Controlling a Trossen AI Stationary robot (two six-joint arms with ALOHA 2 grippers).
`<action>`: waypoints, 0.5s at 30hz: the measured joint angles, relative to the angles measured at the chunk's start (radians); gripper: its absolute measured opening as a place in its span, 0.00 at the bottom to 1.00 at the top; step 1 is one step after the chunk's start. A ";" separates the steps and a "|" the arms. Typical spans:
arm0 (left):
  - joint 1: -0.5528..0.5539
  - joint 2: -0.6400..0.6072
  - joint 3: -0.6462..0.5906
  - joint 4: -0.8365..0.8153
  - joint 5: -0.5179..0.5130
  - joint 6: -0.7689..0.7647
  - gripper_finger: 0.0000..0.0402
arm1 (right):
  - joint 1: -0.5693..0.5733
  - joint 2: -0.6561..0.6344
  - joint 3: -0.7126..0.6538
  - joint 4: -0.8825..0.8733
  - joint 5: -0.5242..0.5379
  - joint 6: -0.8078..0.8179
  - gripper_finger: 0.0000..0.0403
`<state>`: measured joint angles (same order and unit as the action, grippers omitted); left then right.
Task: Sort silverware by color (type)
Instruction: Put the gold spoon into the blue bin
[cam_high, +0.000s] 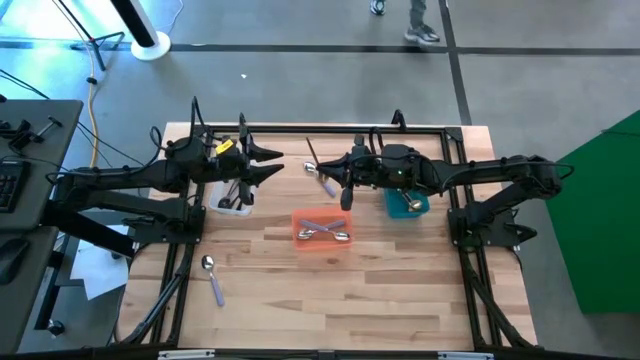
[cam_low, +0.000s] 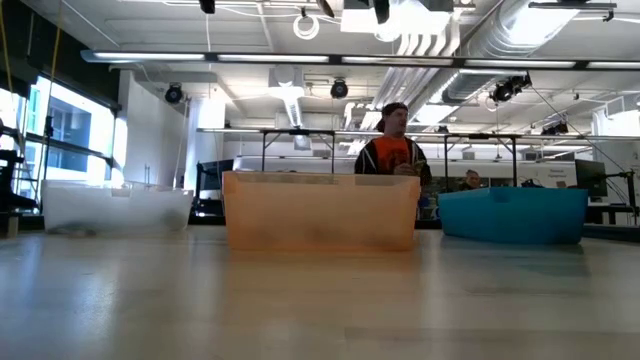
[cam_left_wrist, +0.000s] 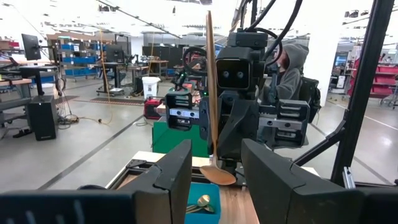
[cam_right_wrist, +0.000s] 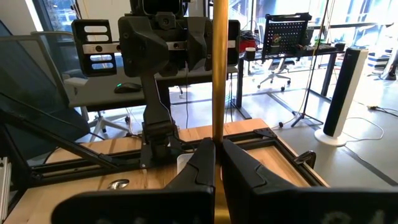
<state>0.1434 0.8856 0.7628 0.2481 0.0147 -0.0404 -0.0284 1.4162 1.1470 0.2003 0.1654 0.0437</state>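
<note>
One lavender-handled spoon (cam_high: 212, 277) up front — two (cam_high: 325, 231) in orange bin (cam_high: 321, 240).

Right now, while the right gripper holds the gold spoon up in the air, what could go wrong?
1. The right gripper pinches only the thin handle of the gold spoon, so it might swivel or slip.
2. The open left gripper faces it closely; the two might bump.
3. A falling spoon may miss the teal plastic bin.
</note>
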 joint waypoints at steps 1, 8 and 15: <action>0.000 0.000 0.000 0.000 0.000 0.000 0.33 | 0.000 0.000 0.000 0.000 0.000 0.000 0.00; 0.000 0.000 0.000 0.000 0.000 0.000 0.33 | -0.005 0.000 0.000 0.000 0.000 -0.002 0.00; 0.000 0.000 0.000 -0.008 0.000 0.000 0.33 | -0.005 0.000 0.000 0.000 -0.013 -0.001 0.00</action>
<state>0.1432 0.8856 0.7628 0.2403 0.0143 -0.0402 -0.0334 1.4162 1.1469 0.2001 0.1524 0.0426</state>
